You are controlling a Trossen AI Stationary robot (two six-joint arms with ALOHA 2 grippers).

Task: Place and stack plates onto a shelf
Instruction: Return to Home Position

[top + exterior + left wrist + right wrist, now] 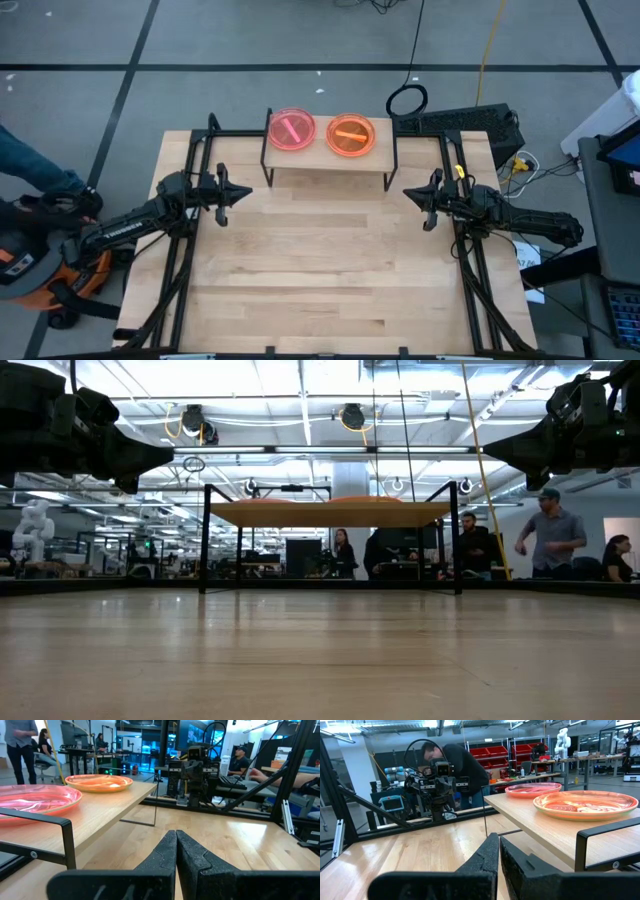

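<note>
Shelf (330,163) stands at the far middle of the tabletop (330,270), legs down, board level. Two round piles on it, side by side and apart: pink plate (291,130) on top of the one nearer the left arm, orange plate (351,135) on top of the one nearer the right arm. What lies under each top plate cannot be told from here. No plate on the bare tabletop.

Left hand (240,193) hangs above the tabletop beside the shelf's left legs, not touching them. Its own wrist view shows the two fingers pressed together, nothing between them.

Right hand (408,193) mirrors it off the shelf's right legs, raised, fingers likewise closed tight, nothing held.

Both hands point inward toward each other, well apart, with the shelf behind the gap.

Judgement: placing and stacking look done; the step in hand is parking the arms. The task reads as all but complete.

Next move, as I judge it: little asked. Settle each arm into its rest pose at its own side, hands closed and empty, keeping off the thin shelf legs so the piles are not jarred.
</note>
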